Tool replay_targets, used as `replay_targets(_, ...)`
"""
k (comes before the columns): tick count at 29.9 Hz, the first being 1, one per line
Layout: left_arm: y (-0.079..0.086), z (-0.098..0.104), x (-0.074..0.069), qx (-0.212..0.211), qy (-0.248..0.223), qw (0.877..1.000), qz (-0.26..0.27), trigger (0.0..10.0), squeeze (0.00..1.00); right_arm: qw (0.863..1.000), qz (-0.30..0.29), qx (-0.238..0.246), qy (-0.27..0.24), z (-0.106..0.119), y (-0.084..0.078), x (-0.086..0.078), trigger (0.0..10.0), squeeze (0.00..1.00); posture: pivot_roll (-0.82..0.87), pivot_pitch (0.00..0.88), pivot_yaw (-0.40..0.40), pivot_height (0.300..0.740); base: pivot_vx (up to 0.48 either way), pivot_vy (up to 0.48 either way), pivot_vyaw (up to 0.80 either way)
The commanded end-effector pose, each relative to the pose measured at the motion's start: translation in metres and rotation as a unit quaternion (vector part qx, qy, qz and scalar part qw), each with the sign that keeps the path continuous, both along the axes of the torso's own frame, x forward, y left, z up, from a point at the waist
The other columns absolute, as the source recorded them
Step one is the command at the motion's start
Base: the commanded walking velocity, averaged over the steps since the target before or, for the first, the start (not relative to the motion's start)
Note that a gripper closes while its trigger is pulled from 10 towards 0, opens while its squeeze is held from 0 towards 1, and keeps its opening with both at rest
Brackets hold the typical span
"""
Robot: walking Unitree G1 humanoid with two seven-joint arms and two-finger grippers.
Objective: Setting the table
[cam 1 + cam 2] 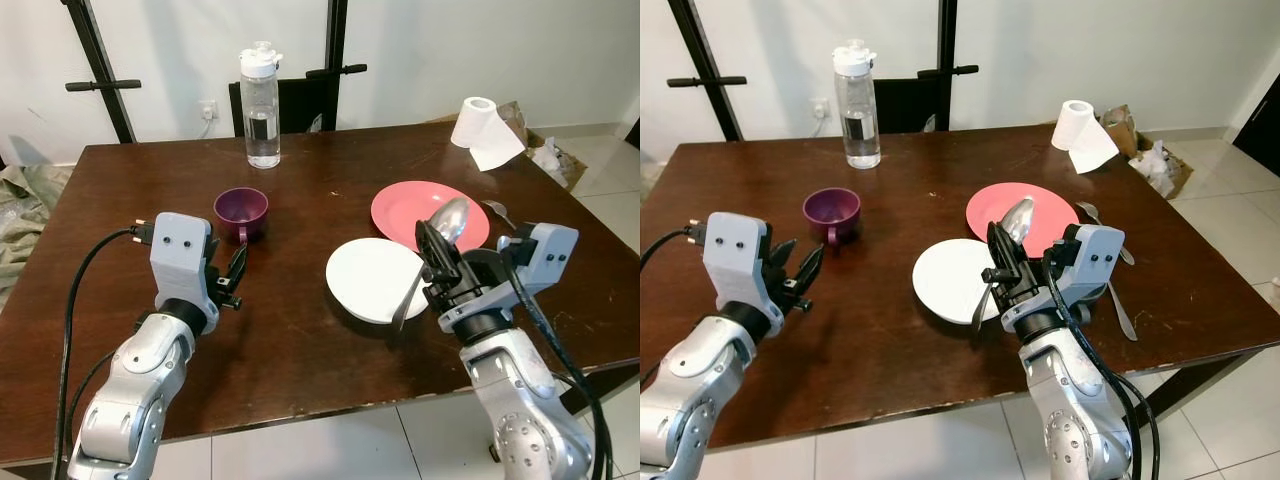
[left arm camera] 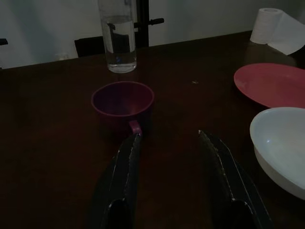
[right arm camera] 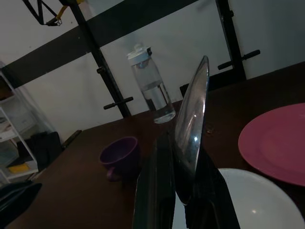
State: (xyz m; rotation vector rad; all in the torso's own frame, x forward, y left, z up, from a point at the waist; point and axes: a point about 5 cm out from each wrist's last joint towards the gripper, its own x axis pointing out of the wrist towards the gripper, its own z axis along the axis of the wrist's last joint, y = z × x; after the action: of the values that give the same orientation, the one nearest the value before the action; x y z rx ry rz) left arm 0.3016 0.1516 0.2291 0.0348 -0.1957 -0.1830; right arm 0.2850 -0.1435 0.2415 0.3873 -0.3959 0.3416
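Note:
A metal spoon (image 1: 449, 221) is clamped in my right gripper (image 1: 432, 240), which is shut on it, bowl end up and handle slanting down over the white bowl (image 1: 365, 280). The pink plate (image 1: 410, 205) lies just beyond, touching the white bowl's far edge. A purple cup (image 1: 240, 212) stands left of centre. My left gripper (image 1: 236, 272) hovers open just in front of it; in the left wrist view its fingers (image 2: 127, 157) point at the cup (image 2: 123, 102), whose handle faces them. The right wrist view shows the spoon (image 3: 192, 129) between the fingers.
A water bottle (image 1: 260, 105) stands at the table's far edge, with a dark chair (image 1: 300, 100) behind it. A paper roll (image 1: 483, 130) sits at the far right corner. More cutlery (image 1: 1121, 310) lies right of the dishes. The table's near edge (image 1: 330, 412) is close below.

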Motion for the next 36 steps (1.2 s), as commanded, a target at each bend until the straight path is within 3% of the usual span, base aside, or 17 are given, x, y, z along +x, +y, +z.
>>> replay_targets(1,0.0025,-0.0061,-0.0001,0.0,0.015,1.0,0.007,10.0,0.0,1.0,0.003,0.0,0.01,-0.0051,-0.0004,-0.0006,10.0,0.0,0.07,0.122,0.061,0.74,-0.48,0.0,0.0)
replay_targets(36,0.0029,-0.0062,0.0013,-0.006,0.016,1.0,0.009,10.0,0.0,1.0,0.005,-0.002,0.01,-0.0061,-0.0001,-0.001,10.0,0.0,0.07,0.124,0.062,0.74,-0.444,0.0,0.0)
